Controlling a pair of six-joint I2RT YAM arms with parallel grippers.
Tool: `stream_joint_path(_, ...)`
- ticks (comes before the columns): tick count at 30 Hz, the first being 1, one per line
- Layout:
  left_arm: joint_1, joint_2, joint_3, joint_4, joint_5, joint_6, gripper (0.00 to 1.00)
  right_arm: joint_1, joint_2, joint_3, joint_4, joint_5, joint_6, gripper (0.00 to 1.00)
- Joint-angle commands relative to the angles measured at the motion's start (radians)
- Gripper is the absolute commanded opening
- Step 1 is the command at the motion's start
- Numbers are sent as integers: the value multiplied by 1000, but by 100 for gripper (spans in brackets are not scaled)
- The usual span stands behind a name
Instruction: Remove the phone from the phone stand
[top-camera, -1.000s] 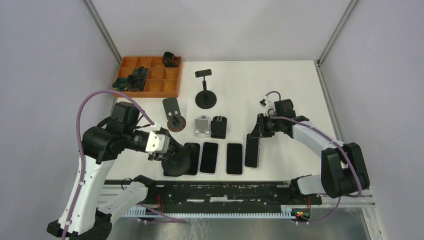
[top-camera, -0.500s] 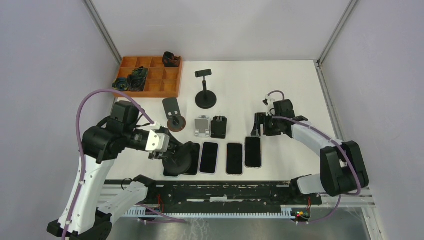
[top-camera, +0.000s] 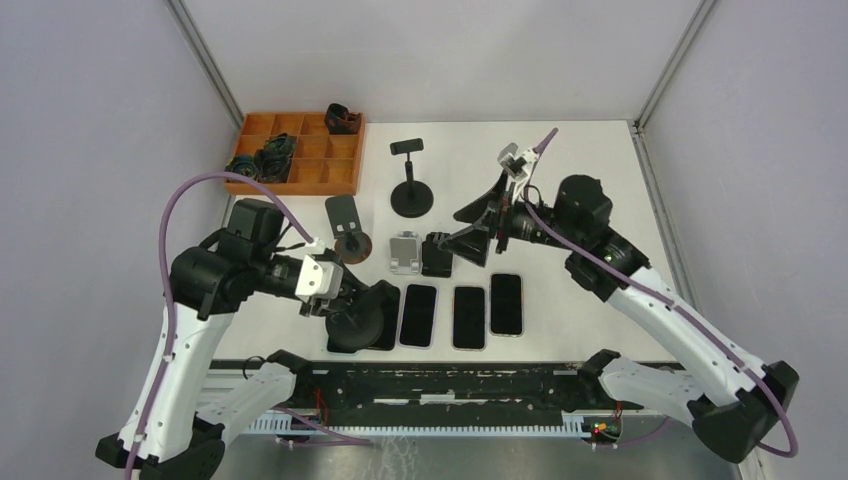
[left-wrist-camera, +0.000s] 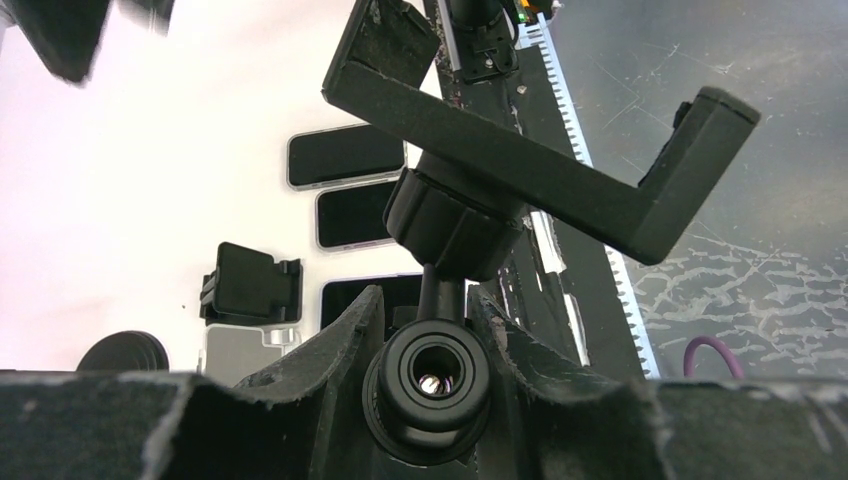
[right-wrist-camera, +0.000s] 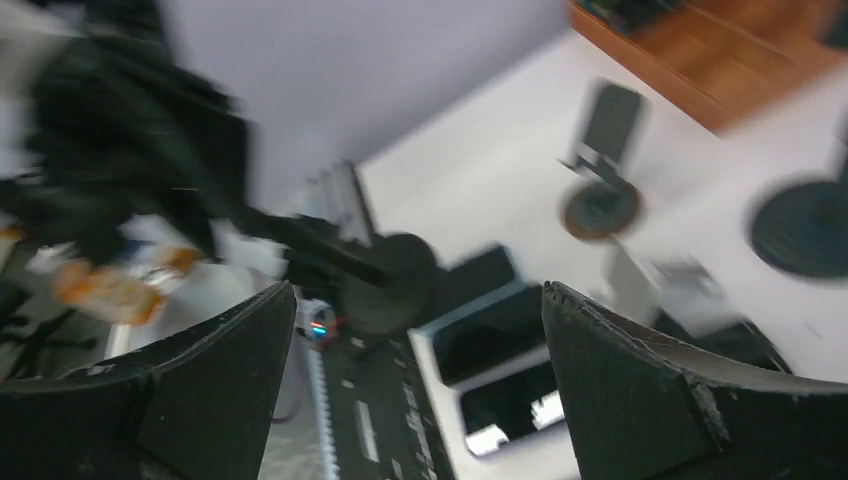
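Observation:
My left gripper (top-camera: 343, 303) is shut on the stem of a black phone stand (top-camera: 362, 322) near the table's front edge. In the left wrist view the fingers (left-wrist-camera: 345, 345) clamp the stand's ball joint (left-wrist-camera: 430, 372), and its L-shaped cradle (left-wrist-camera: 540, 175) holds nothing. The phone (top-camera: 506, 303) lies flat, screen up, at the right end of a row of dark phones. My right gripper (top-camera: 468, 228) hangs raised behind that row, open, with nothing between its fingers (right-wrist-camera: 190, 400). The right wrist view is blurred and shows phones (right-wrist-camera: 495, 335) below.
Other phones (top-camera: 418, 315) (top-camera: 468, 318) lie side by side on the table. Behind them stand a silver stand (top-camera: 404, 250), a black folded stand (top-camera: 438, 253), a round-based stand (top-camera: 350, 236) and a tall black stand (top-camera: 410, 186). An orange compartment tray (top-camera: 320, 172) sits back left.
The right gripper let go of the phone, which now lies flat in the row. It opened wide, rose and swung back and left. The left arm stayed put.

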Motion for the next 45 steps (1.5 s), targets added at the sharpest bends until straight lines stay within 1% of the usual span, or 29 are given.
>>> stream_joint_path(1,-3,9,17,42,83,20,2,101,-81,-13,359,-192,224,98)
stream_joint_path(4,-3,32,25,24,87,38,2,196,-42,12,394,-185,224,98)
stream_joint_path(8,-3,50,33,18,88,43,2,306,48,71,387,-177,190,98)
stream_joint_path(10,-3,56,35,18,87,43,2,361,92,113,355,-163,160,98)
stream_joint_path(15,-3,73,42,-4,87,66,2,443,161,210,228,-97,60,98)
stream_joint_path(17,-2,82,50,-30,87,88,2,454,171,213,237,-92,60,98)
stream_joint_path(18,-3,87,53,-42,86,99,2,460,175,213,244,-92,63,97)
stream_joint_path(20,-3,96,62,-59,82,115,2,469,183,211,256,-98,69,89)
stream_joint_path(23,-3,97,65,-62,77,120,2,479,193,215,253,-103,70,72)
stream_joint_path(25,-3,97,65,-62,74,125,2,480,194,217,242,-102,63,62)
stream_joint_path(26,-3,98,67,-62,73,126,2,482,194,220,230,-99,55,60)
stream_joint_path(29,-2,101,76,-62,71,126,2,482,195,236,176,-83,22,56)
stream_joint_path(33,-2,101,82,-62,67,127,2,482,198,265,96,-62,-21,47)
stream_joint_path(36,-3,101,80,-64,67,127,2,482,202,279,85,-61,-21,40)
stream_joint_path(37,-2,101,80,-63,67,128,2,482,206,286,85,-60,-21,36)
stream_joint_path(40,-3,99,74,-65,54,131,2,482,213,306,87,-57,-10,14)
stream_joint_path(41,-3,99,71,-62,46,128,7,481,213,310,89,-56,-7,8)
stream_joint_path(42,-3,98,68,-51,35,117,19,482,214,312,93,-57,-1,3)
stream_joint_path(43,-3,94,62,-32,21,87,36,482,214,315,95,-57,4,0)
stream_joint_path(44,-3,88,54,0,6,51,54,482,213,315,98,-54,10,0)
stream_joint_path(45,-3,81,46,33,-8,10,76,480,212,319,91,-42,10,0)
